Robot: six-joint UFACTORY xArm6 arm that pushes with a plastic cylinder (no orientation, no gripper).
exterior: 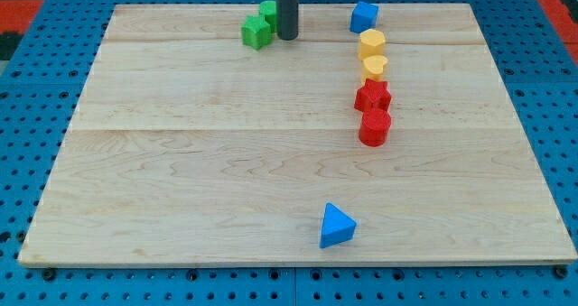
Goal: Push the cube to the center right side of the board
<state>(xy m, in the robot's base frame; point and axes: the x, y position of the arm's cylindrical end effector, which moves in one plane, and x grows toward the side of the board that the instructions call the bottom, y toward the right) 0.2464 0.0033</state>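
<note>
Jaws are absent on this arm; it ends in a plain rod, so nothing spreads or pinches. Nearest the view's bottom, a blue triangular block (337,226) sits alone on the table (181,180). Farther up, right of centre, a column runs upward: a red cylinder-like block (374,127), a red star-like block (372,96), a yellow heart-like block (374,68) and a yellow rounded block (371,43). At the view's top, the blue cube (364,16) rests near the far edge. My tip (287,37) is left of it, well apart, just beside two green blocks (259,24). I judge the push not yet begun: the cube lies far above centre right. The rod's upper part is cut off, and the green shapes are easy to make out.
</note>
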